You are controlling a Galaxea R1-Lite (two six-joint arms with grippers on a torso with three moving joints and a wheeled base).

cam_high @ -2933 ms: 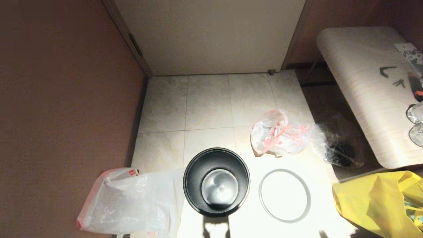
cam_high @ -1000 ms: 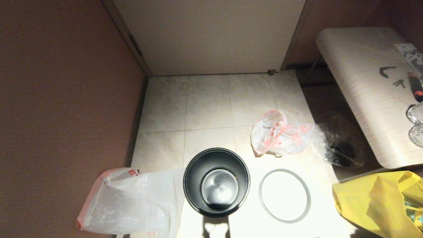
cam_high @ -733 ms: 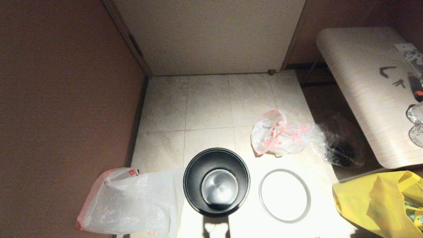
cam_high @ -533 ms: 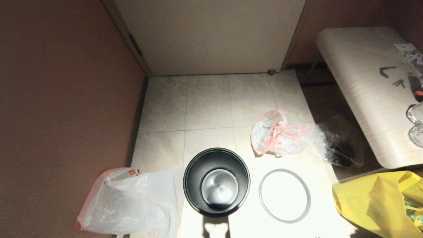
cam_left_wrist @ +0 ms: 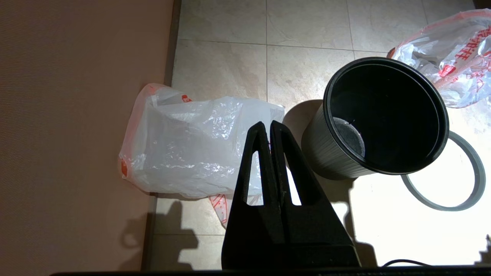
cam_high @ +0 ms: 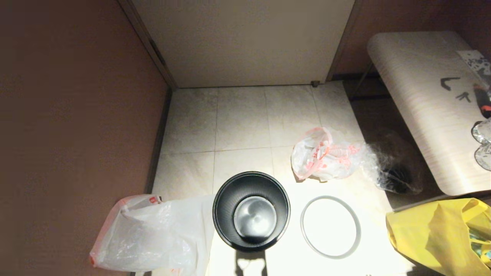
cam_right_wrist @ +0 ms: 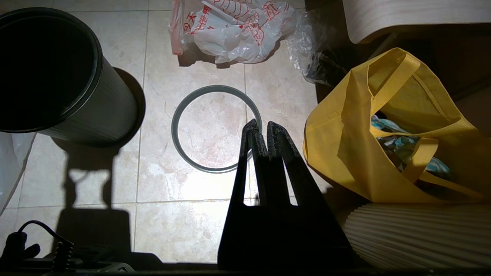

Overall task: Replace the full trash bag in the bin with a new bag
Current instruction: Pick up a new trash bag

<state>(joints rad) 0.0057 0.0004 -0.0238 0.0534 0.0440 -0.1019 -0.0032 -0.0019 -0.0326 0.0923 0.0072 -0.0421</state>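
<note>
The black bin stands upright on the tile floor, with nothing inside but its shiny bottom. Its grey hoop lies flat on the floor to the right of it. The full trash bag, lumpy with red print, lies farther back on the right. The new bag lies spread on the floor left of the bin, against the wall. Neither gripper shows in the head view. My left gripper hangs shut and holding nothing above the new bag, beside the bin. My right gripper hangs shut and holding nothing over the hoop.
A yellow bag with things inside sits at the near right. A clear crinkly bag with dark contents lies beside a pale wooden table. A brown wall bounds the left and a door the back.
</note>
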